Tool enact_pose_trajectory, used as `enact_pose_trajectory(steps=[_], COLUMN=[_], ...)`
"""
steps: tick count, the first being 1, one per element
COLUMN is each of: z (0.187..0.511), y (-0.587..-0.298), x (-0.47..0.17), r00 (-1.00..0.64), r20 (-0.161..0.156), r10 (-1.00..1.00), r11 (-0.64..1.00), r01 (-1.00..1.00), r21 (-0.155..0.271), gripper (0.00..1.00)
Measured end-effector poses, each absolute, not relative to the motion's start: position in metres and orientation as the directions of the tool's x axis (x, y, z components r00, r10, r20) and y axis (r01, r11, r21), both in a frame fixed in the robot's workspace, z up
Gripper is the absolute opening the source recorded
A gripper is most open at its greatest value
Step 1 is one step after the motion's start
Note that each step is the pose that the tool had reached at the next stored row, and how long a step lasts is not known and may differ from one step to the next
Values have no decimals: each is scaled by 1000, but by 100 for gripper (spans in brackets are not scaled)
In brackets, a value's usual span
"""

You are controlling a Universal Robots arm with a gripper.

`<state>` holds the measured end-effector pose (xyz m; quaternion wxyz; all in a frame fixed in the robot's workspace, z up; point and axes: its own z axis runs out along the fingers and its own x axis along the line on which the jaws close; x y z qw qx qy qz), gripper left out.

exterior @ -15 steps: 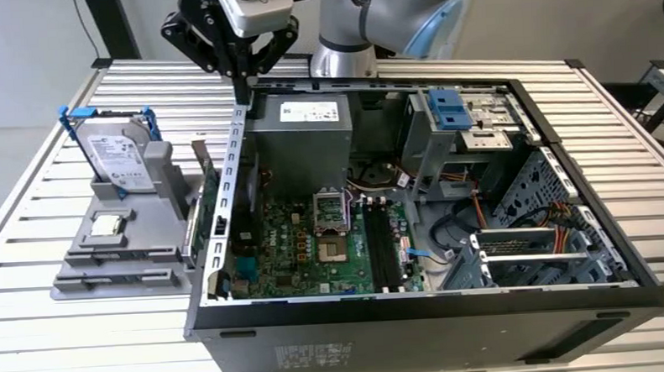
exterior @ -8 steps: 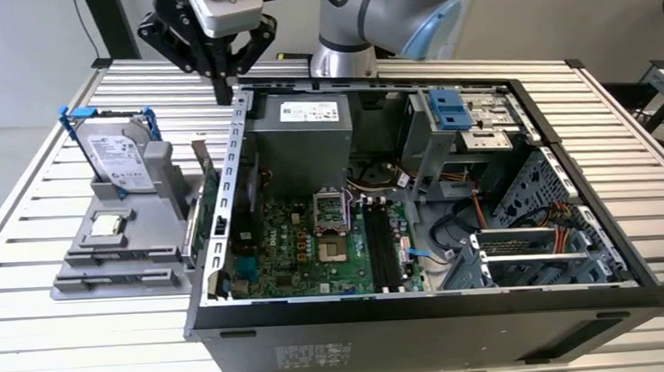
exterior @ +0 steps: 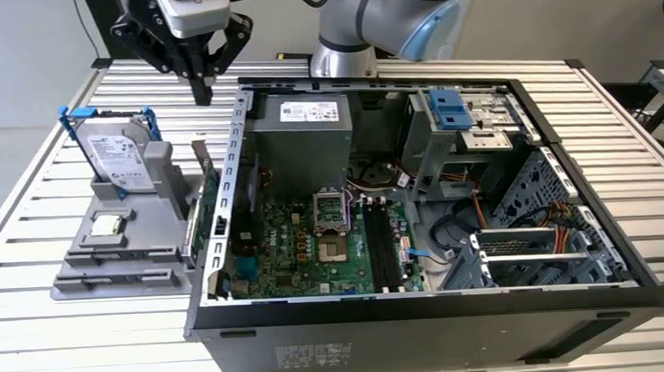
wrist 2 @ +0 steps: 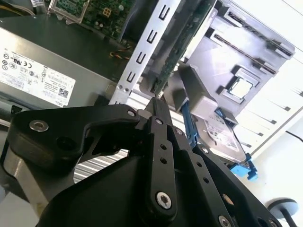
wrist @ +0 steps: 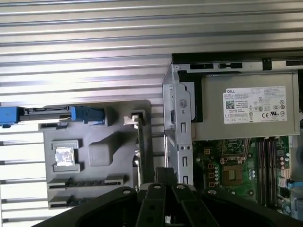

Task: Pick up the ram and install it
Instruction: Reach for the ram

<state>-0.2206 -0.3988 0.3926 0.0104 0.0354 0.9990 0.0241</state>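
Observation:
The ram (exterior: 202, 210) is a pair of thin dark sticks standing on their long edges in the grey holder (exterior: 99, 246), in the low slots at its near end in the exterior view. It appears edge-on in the first wrist view (wrist: 140, 151) and as thin dark strips in the second wrist view (wrist 2: 182, 47). My gripper (exterior: 203, 92) hangs above and behind the green expansion card's far end, well clear of it, fingers pressed together with nothing between them (wrist 2: 158, 105) (wrist: 165, 174). The black motherboard slots (exterior: 382, 247) (wrist: 266, 165) lie inside the case.
The holder also carries a silver hard drive in a blue frame (exterior: 118, 157) and a square silver processor chip (exterior: 109, 225) (wrist: 64, 157). The case's metal side wall (exterior: 233, 165) rises next to the expansion card. A power supply (wrist: 251, 106) fills the case's far corner.

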Motion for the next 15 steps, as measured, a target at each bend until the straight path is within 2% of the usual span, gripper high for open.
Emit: enact_pose_trajectory(steps=[15], z=[393], y=[-399], x=[-255], r00=[-997], r20=[-19], r10=[71], r11=[996], r01=[70], r21=[49], gripper=[0])
